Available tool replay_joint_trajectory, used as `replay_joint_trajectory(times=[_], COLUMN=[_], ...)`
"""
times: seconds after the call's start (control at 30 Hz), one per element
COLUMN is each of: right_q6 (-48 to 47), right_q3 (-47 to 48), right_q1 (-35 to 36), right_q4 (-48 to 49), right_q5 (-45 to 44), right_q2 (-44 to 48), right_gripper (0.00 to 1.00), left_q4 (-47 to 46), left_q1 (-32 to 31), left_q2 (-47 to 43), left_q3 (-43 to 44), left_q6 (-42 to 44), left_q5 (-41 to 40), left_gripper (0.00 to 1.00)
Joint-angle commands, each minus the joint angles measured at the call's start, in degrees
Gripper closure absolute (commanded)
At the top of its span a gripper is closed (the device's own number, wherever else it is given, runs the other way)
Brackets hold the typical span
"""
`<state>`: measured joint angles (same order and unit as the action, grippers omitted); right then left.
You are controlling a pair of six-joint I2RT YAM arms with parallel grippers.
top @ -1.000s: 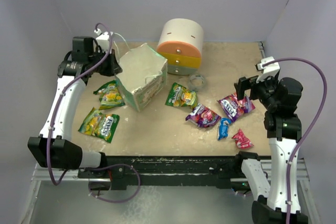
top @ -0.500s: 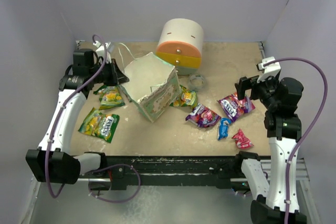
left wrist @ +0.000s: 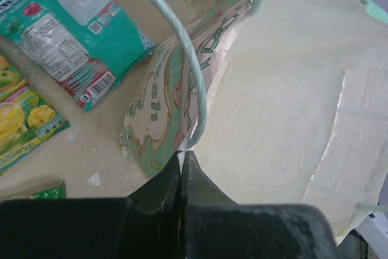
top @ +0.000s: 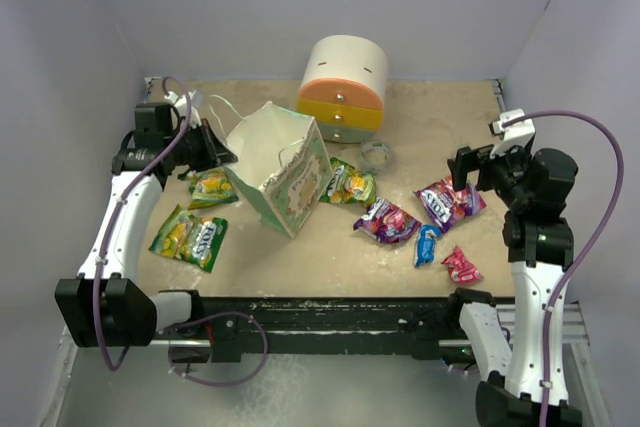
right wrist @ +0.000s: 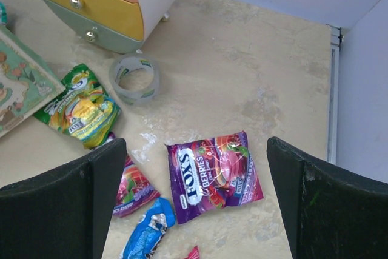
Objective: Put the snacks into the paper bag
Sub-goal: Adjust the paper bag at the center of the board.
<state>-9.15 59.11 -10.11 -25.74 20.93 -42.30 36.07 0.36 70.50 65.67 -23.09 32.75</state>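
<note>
Paper bag: the paper bag (top: 283, 175) is tilted over the middle-left of the tabletop (top: 440, 117), with its mouth open upward and the white inside showing.
Left fingers: the left fingers (left wrist: 159, 193) are at the bag's left rim, pressed together on the paper edge just beside a string handle (left wrist: 182, 59).
Right fingers: the right fingers (right wrist: 66, 210) are well to the right of the bag, spread wide with nothing in their grasp.
Snacks left of the bag: a small yellow-green packet (top: 212, 187) lies just beside it, and a larger yellow-green packet (top: 190, 235) lies nearer the front edge.
Snacks right of the bag: a green-yellow packet (top: 352, 185) touches its side. Farther out lie a purple-pink packet (top: 386, 221), a blue packet (top: 427, 244), a purple FOX'S packet (top: 450, 202) and a red packet (top: 461, 264).
Behind the bag: a round drawer unit (top: 343, 87).
Right of the bag, near the drawers: a clear ring (top: 377, 155).
</note>
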Motion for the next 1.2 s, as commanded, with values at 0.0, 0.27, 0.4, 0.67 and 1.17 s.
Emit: replay_joint_trajectory(times=[0.0, 0.27, 0.4, 0.67, 1.17], right_q6=[0.9, 1.0, 1.1, 1.1, -12.3], right_q3=[-0.3, -0.7, -0.9, -0.9, -0.7], right_q1=[-0.4, -0.6, -0.7, -0.7, 2.0], right_q4=[2.7, 3.2, 3.4, 3.7, 3.6], right_q5=[2.1, 2.5, 2.8, 3.2, 15.6], right_q2=[0.2, 0.0, -0.1, -0.3, -10.2], right_gripper=[0.0, 0.0, 0.0, 0.0, 0.0], left_q4=[-1.1, 2.3, 2.7, 1.0, 3.5], left_q1=[2.6, 4.8, 5.2, 5.2, -2.3], left_q2=[0.9, 0.9, 0.0, -0.8, -1.8], left_q3=[1.6, 4.6, 4.7, 4.7, 5.7], left_q6=[-2.9, -4.3, -5.1, -5.2, 1.6], left_q5=[-1.2, -9.6, -13.1, -11.2, -1.8], left_gripper=[1.0, 1.0, 1.0, 1.0, 0.89])
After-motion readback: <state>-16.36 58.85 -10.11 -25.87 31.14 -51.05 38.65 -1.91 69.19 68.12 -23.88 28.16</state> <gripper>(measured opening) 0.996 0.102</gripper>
